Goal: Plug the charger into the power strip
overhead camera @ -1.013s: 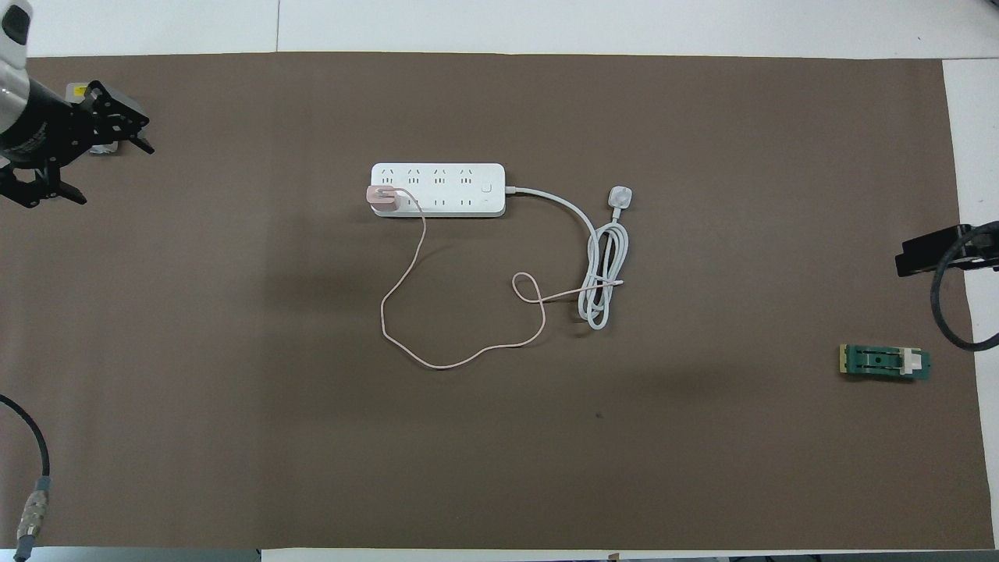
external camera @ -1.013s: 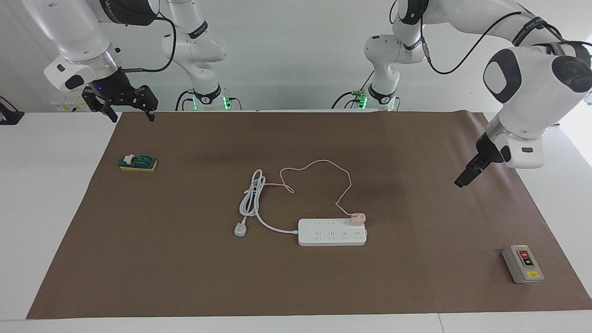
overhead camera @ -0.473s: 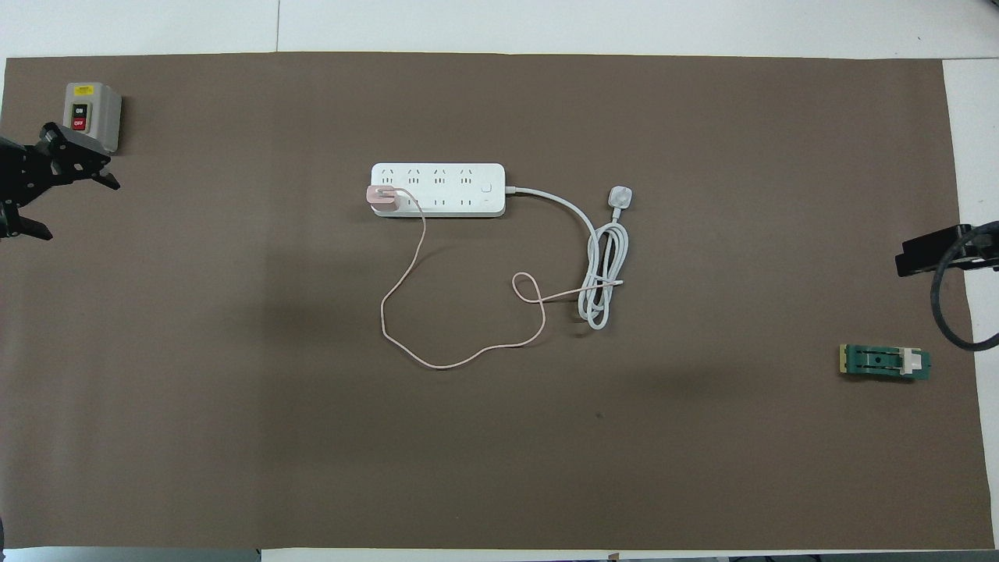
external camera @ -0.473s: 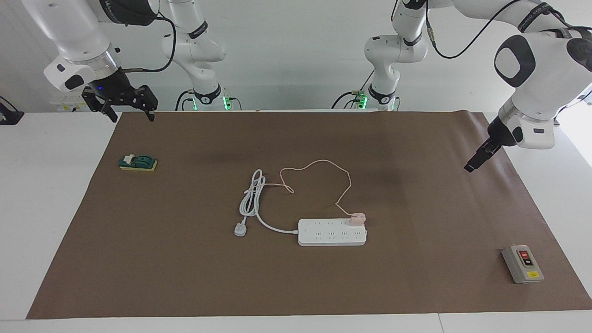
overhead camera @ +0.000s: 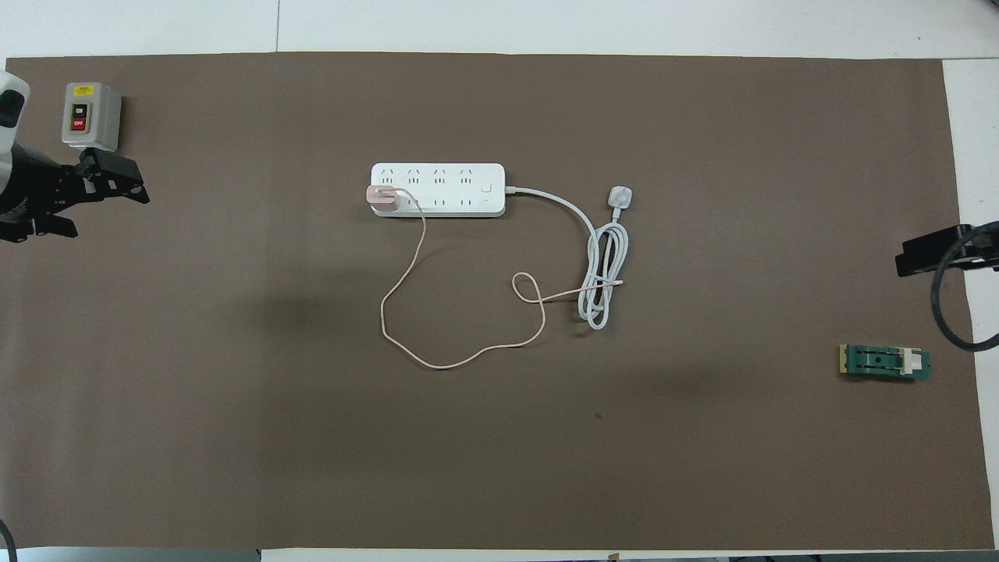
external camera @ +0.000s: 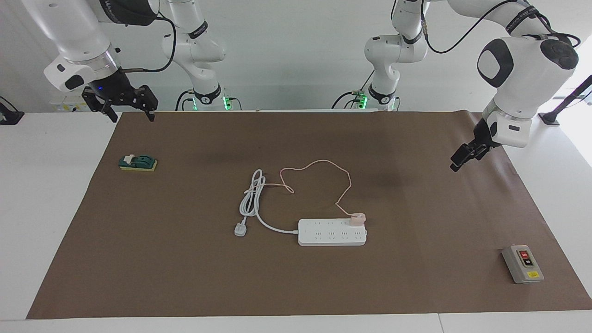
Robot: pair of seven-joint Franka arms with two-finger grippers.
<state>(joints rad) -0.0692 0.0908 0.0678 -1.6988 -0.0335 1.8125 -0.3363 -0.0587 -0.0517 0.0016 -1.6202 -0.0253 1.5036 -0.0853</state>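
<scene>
The pale pink charger (external camera: pixel 357 218) sits in a socket of the white power strip (external camera: pixel 330 232), at the strip's end toward the left arm's end of the table. It also shows in the overhead view (overhead camera: pixel 382 198) on the strip (overhead camera: pixel 445 181). Its thin pink cable (overhead camera: pixel 437 361) loops over the mat nearer the robots. My left gripper (external camera: pixel 462 159) hangs open and empty over the mat's edge at the left arm's end, well apart from the strip; the overhead view (overhead camera: pixel 109 212) shows it too. My right gripper (external camera: pixel 132 116) waits open over the mat's edge at the right arm's end.
The strip's thick white cord ends in a three-pin plug (external camera: pixel 240 229) beside it. A grey box with red and black buttons (external camera: pixel 522 263) stands at the left arm's end. A green switch block (external camera: pixel 138 163) lies at the right arm's end. A brown mat (external camera: pixel 185 277) covers the table.
My left gripper has drawn back from over the grey box toward the robots and turned its wrist. The charger, strip and right arm have not moved.
</scene>
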